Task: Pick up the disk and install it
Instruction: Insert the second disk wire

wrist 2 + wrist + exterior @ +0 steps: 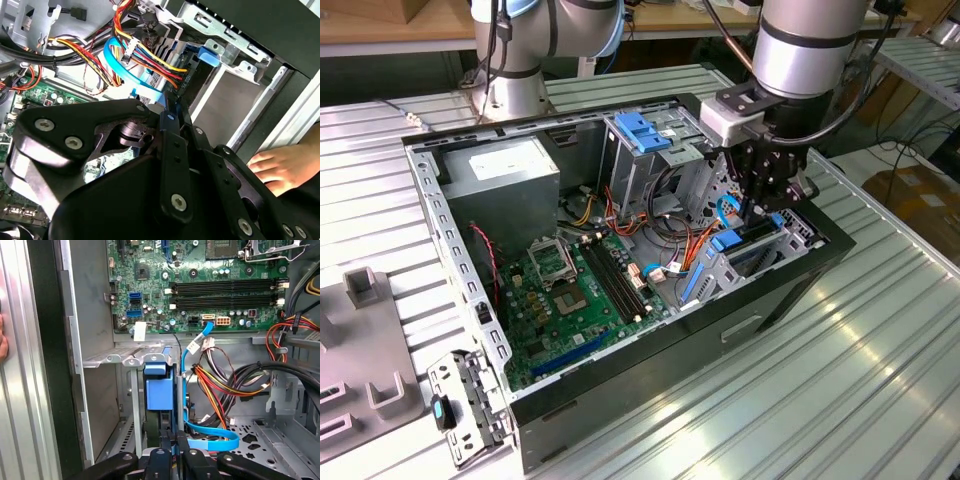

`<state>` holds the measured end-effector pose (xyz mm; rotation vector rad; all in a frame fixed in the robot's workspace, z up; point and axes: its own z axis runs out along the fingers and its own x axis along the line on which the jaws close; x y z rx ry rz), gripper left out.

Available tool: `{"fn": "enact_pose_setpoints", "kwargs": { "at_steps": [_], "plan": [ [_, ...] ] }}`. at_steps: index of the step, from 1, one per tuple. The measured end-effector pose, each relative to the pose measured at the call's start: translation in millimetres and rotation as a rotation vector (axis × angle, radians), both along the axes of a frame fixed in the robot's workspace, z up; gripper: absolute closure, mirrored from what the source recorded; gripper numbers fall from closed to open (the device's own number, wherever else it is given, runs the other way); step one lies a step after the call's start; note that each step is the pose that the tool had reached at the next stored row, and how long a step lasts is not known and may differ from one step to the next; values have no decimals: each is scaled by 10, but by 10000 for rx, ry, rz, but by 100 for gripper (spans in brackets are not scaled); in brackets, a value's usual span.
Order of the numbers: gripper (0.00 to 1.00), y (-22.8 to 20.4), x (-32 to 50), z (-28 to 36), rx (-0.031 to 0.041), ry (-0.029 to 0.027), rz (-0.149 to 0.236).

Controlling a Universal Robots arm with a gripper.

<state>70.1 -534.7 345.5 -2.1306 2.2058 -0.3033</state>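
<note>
One hand (763,215) low over drive bay in open case (450,240), fingers closed together; disk (159,395) stands on edge in bay slot, blue carrier guiding it between rails.

You see bright overhead light glaring off the ribbed metal surface (860,360); the case (620,400) interior sits shadowed, close parts blur.

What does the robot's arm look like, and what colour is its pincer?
The robot arm is a fat silver-grey tube with a black band around it, and black cables run beside it. A white block sits under the tube. Its pincer is black metal with silver screws, made of flat bars joined by round pivots, as the second wrist view shows.
</note>
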Motion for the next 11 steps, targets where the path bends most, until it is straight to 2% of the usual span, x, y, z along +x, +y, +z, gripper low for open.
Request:
{"fn": "enact_pose_setpoints", "kwargs": {
  "at_steps": [1, 2, 4, 5, 6, 8, 9, 11],
  "plan": [
    [84, -1, 0, -1, 11, 0, 8],
    [84, -39, 0, -6, 34, 0, 278],
    [84, -70, 0, -75, 224, -3, 309],
    [83, -71, 0, -70, 232, -9, 309],
    [76, -71, 1, -47, 232, -11, 308],
    [76, -71, 1, 11, 229, -12, 307],
    [76, -71, 2, 74, 227, -12, 305],
    [76, -71, 3, 86, 231, -12, 307]
  ]
}}
